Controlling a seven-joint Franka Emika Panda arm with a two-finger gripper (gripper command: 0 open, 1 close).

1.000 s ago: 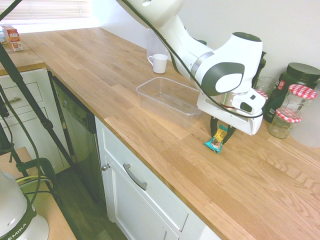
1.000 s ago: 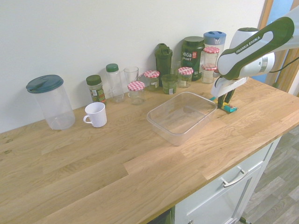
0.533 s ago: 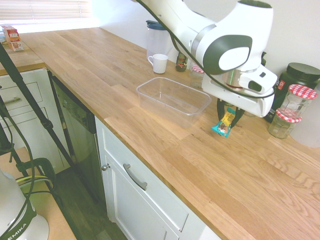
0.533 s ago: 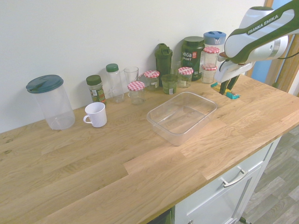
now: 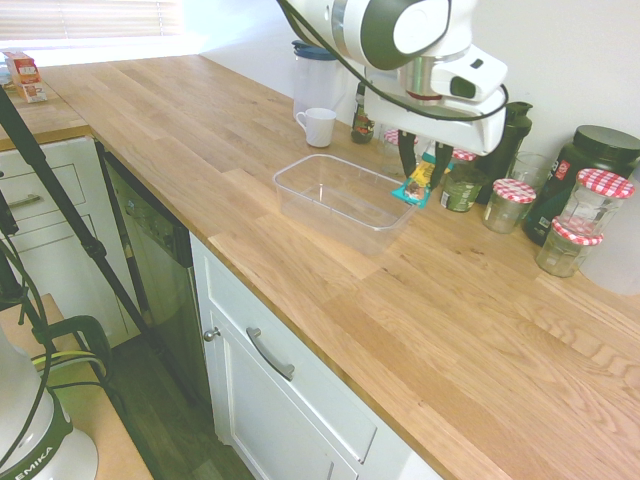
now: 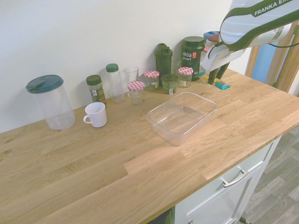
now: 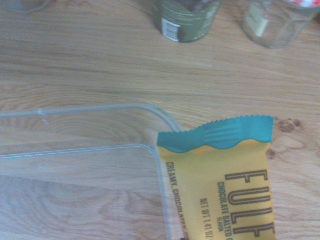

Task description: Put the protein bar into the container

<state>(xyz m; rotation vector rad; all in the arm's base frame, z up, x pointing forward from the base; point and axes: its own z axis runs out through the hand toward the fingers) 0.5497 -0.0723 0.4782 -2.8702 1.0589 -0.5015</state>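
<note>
My gripper [image 5: 421,172] is shut on the protein bar [image 5: 416,183], which hangs in the air with its teal end pointing down. The bar [image 6: 222,85] hovers beside the container's far right corner. The container [image 5: 344,200] is a clear plastic tub standing on the wooden counter with nothing inside it [image 6: 182,116]. Up close in the wrist view, the yellow wrapper with a teal end [image 7: 220,170] overlaps the container's rounded corner [image 7: 155,112].
Jars with red-checked lids [image 5: 509,204], a dark green shaker bottle [image 6: 163,59] and a black supplement tub [image 6: 192,56] line the wall behind the container. A white cup [image 5: 320,126] and a lidded clear pitcher [image 6: 50,101] stand further along. The counter's front edge [image 5: 300,300] runs well away from the gripper.
The gripper has lifted the protein bar off the counter and carried it from the open counter to the container's far corner.
</note>
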